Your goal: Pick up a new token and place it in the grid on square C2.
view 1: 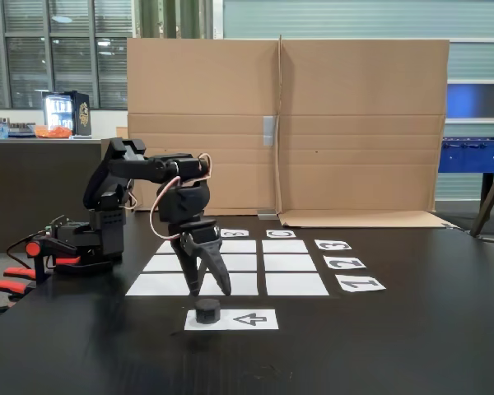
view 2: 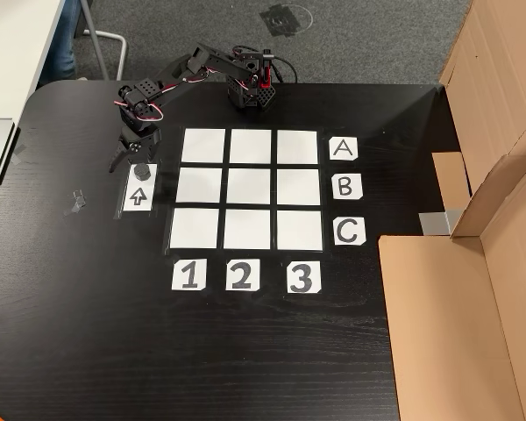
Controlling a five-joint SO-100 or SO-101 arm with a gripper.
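Note:
The token [view 1: 207, 310] [view 2: 141, 170], a small black puck, sits on one end of a white sheet printed with an arrow [view 1: 251, 319] [view 2: 138, 197]. My gripper [view 1: 208, 289] [view 2: 130, 160] points down just above the puck. It is open, its two fingers spread to either side, and nothing is between them. The grid [view 1: 160, 285] [view 2: 203, 145] of nine white rectangles lies just beyond the arrow sheet, all squares bare. Square C2 [view 1: 289, 262] [view 2: 248, 230] is the middle square of the row beside label C [view 1: 280, 234] [view 2: 349, 231], in line with label 2 [view 1: 344, 262] [view 2: 240, 275].
The arm's base [view 1: 82, 243] [view 2: 250, 88] stands at the table edge near row A. A tall cardboard screen [view 1: 313, 123] [view 2: 473, 289] stands along the table side beyond the letter labels. The black tabletop [view 1: 395, 346] [view 2: 88, 333] is open past the number labels.

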